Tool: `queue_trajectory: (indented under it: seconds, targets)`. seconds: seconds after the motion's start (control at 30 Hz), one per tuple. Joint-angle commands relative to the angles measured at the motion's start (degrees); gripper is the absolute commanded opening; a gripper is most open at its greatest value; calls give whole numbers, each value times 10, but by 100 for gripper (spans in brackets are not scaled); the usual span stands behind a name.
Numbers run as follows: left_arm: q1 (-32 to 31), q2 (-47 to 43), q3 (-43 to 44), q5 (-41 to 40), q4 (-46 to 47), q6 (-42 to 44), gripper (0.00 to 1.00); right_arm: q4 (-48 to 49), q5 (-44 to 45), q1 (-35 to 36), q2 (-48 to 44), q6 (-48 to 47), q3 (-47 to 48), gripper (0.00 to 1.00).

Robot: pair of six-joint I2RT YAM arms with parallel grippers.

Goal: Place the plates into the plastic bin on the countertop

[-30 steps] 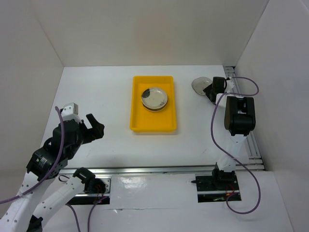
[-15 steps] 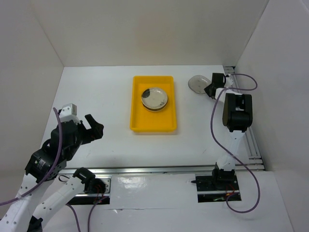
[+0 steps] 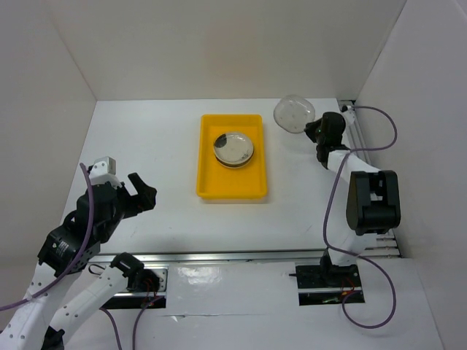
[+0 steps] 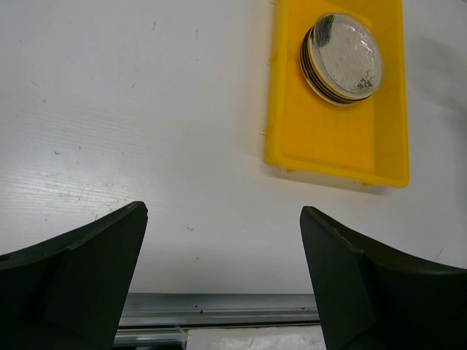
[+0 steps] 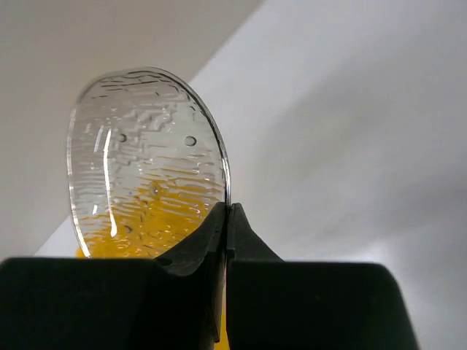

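A clear glass plate (image 3: 294, 114) hangs in the air right of the yellow plastic bin (image 3: 232, 186), tilted on edge. My right gripper (image 3: 315, 130) is shut on its rim; in the right wrist view the plate (image 5: 146, 160) stands up from the pinched fingertips (image 5: 219, 222), with the bin's yellow showing through the glass. A stack of plates (image 3: 233, 148) lies in the far half of the bin, also seen in the left wrist view (image 4: 343, 57). My left gripper (image 3: 142, 191) is open and empty over the countertop (image 3: 146, 146) at the near left, well apart from the bin (image 4: 336, 146).
White walls close in the countertop on three sides. A metal rail (image 3: 241, 256) runs along the front edge (image 4: 219, 306), and another rail (image 3: 376, 219) runs down the right side by the right arm's base.
The right gripper closed on the clear plate's rim and lifted it off the countertop, turning it up toward the back wall. The right arm's elbow swung down. The left arm stayed put.
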Motion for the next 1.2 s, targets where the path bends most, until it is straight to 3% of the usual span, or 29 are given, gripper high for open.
queue_trajectory:
  seconds: [0.0,0.03,0.13,0.4,1.17]
  targets:
    - [2,-6,-2,-1,19,4,99,54,-127,25,14,-82,62,0]
    - [2,-6,-2,-1,19,4,99,36,-190,41,44,-101,86,0]
    - [2,-6,-2,4,19,4,99,-59,-258,86,90,-168,184,0]
    - [2,-6,-2,4,19,4,99,-208,-274,172,182,-259,313,0]
    - [2,-6,-2,4,19,4,99,-225,-266,180,201,-282,303,1]
